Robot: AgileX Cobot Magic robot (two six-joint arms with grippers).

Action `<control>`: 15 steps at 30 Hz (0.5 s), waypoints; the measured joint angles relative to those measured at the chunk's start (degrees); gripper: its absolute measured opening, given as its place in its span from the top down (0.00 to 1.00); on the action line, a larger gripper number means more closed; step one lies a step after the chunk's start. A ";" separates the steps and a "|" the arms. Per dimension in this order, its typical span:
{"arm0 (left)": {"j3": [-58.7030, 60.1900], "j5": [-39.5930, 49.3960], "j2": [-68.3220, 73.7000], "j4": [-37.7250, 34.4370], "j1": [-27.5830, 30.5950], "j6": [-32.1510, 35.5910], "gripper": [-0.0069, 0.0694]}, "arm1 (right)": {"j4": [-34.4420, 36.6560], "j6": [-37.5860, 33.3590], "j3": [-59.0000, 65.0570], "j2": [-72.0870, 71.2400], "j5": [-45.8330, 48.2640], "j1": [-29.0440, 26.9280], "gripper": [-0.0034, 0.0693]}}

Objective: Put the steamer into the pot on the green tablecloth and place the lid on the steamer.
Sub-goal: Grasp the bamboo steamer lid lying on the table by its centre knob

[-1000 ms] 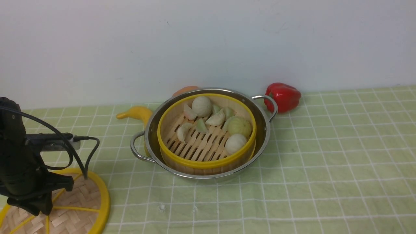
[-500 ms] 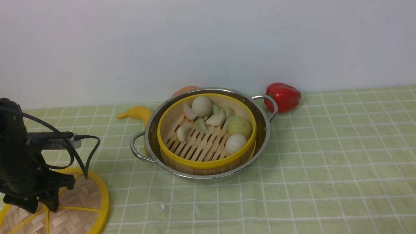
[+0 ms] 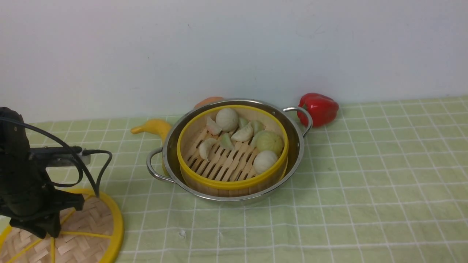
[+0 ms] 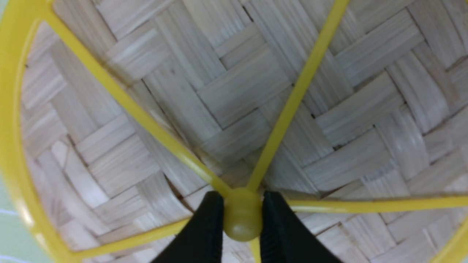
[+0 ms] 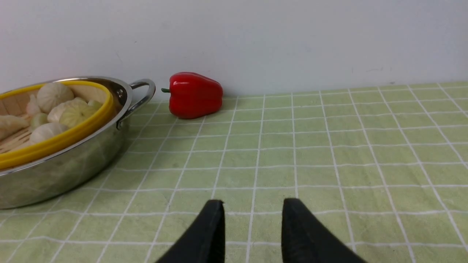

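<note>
The steamer (image 3: pixel 226 183), a yellow-rimmed bamboo basket with pale buns and dumplings, sits inside the shiny pot (image 3: pixel 298 146) on the green tablecloth (image 3: pixel 365 182). Both also show in the right wrist view, the steamer (image 5: pixel 55 144) in the pot (image 5: pixel 55 175). The lid (image 3: pixel 87 226), a woven disc with yellow spokes, lies flat at the near left. My left gripper (image 3: pixel 44 228) is over its centre. In the left wrist view the left gripper (image 4: pixel 241 204) is shut on the yellow knob (image 4: pixel 242 215) of the lid (image 4: pixel 237 87). My right gripper (image 5: pixel 252 215) is open and empty above the cloth, right of the pot.
A red bell pepper (image 3: pixel 318 109) lies by the wall right of the pot. A yellow banana-like toy (image 3: pixel 153 128) lies at the pot's left. An orange object (image 3: pixel 208 101) peeks out behind the pot. A white wall closes the back.
My left gripper has shifted slightly over the lid's centre and its fingers have come together on the knob. The lid, pot and steamer have stayed in place.
</note>
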 joint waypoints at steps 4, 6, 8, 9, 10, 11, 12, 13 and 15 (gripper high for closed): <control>-7.76 5.86 -1.30 -5.02 0.00 3.90 0.75 | 0.00 0.00 0.00 0.00 0.00 0.00 0.62; -13.23 8.05 -2.74 -8.98 0.00 7.29 0.75 | 0.00 0.00 0.00 0.00 0.00 0.00 0.62; -19.11 10.05 -4.01 -13.78 0.00 11.54 0.75 | 0.00 0.00 0.00 0.00 0.00 0.00 0.62; -21.46 10.76 -4.44 -16.25 -0.05 13.49 0.75 | 0.00 0.00 0.00 0.00 0.00 0.00 0.62; -24.91 11.58 -4.75 -18.29 -0.29 16.29 0.75 | 0.00 0.00 0.00 0.00 0.00 0.00 0.62; -27.11 11.82 -4.88 -19.61 -0.66 17.93 0.75 | 0.00 0.00 0.00 0.00 0.00 0.00 0.62; -29.73 11.89 -4.88 -20.26 -1.36 19.83 0.75 | 0.00 0.00 0.00 0.00 0.00 0.00 0.62; -32.11 11.94 -4.88 -20.34 -2.05 21.15 0.75 | 0.00 0.00 0.00 0.00 0.00 0.00 0.62; -34.18 11.94 -4.77 -20.34 -3.41 23.00 0.75 | 0.00 0.00 0.00 0.00 0.00 0.00 0.62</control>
